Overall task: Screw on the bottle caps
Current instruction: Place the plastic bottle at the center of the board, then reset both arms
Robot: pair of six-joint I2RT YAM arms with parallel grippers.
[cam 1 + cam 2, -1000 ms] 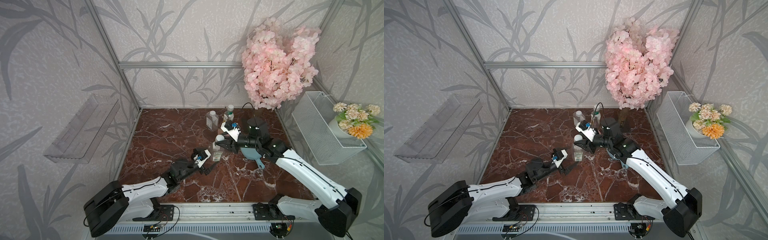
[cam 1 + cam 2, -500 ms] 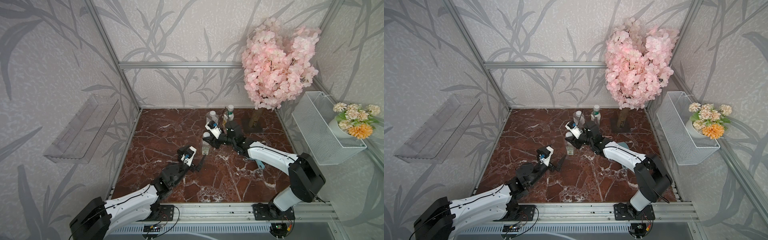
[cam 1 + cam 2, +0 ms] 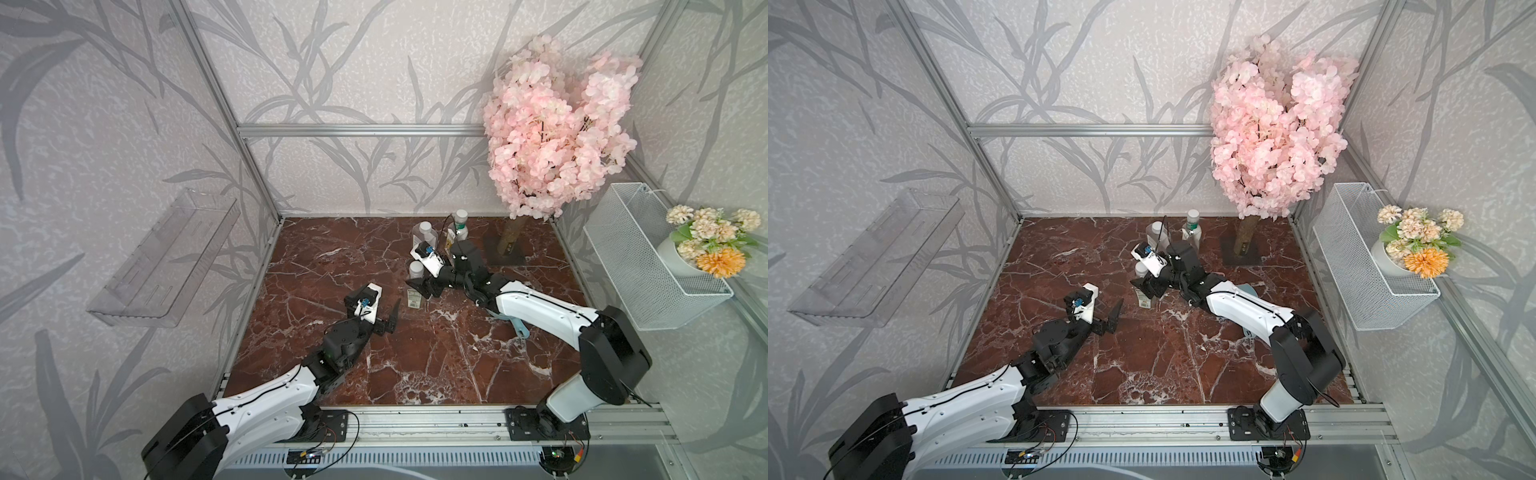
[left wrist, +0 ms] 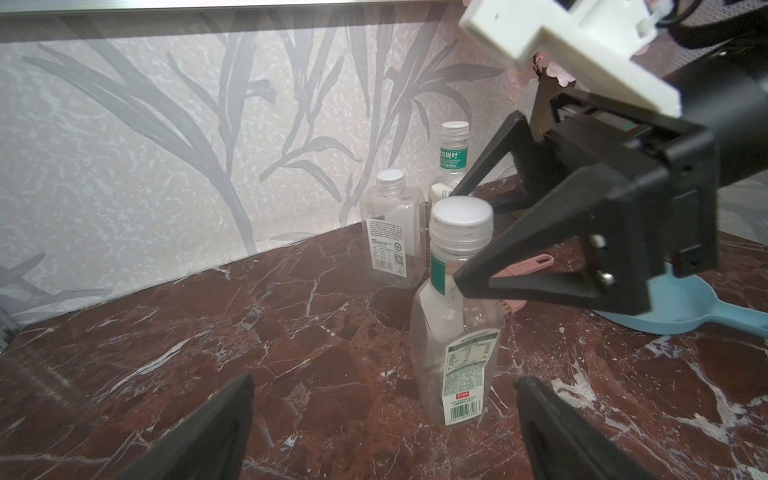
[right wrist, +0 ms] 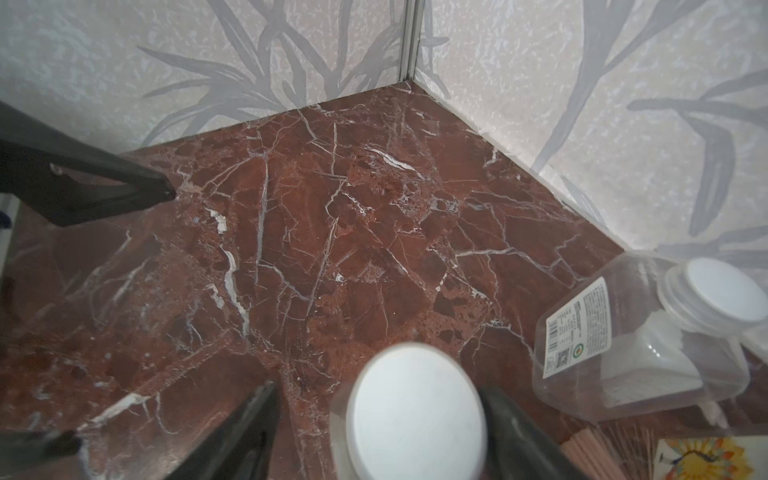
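On the veined red marble table [image 4: 208, 332], the near bottle [image 4: 453, 332], clear plastic, stands mid-table wearing its ribbed white cap [image 4: 461, 216]. The right gripper [image 5: 376, 390] straddles that cap, black wedge fingers apart. The left gripper [image 4: 384, 378] gapes empty before it. A blue scoop [image 4: 685, 307] and pink brush [image 4: 523, 266] lie behind. The square bottle [image 4: 392, 237] and round bottle [image 4: 453, 158] stand capped by the back wall.

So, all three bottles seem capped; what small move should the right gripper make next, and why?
Probably lift the right gripper clear of the near bottle: its jaws stand open around the white cap, and the square bottle and far green-label bottle carry caps too.
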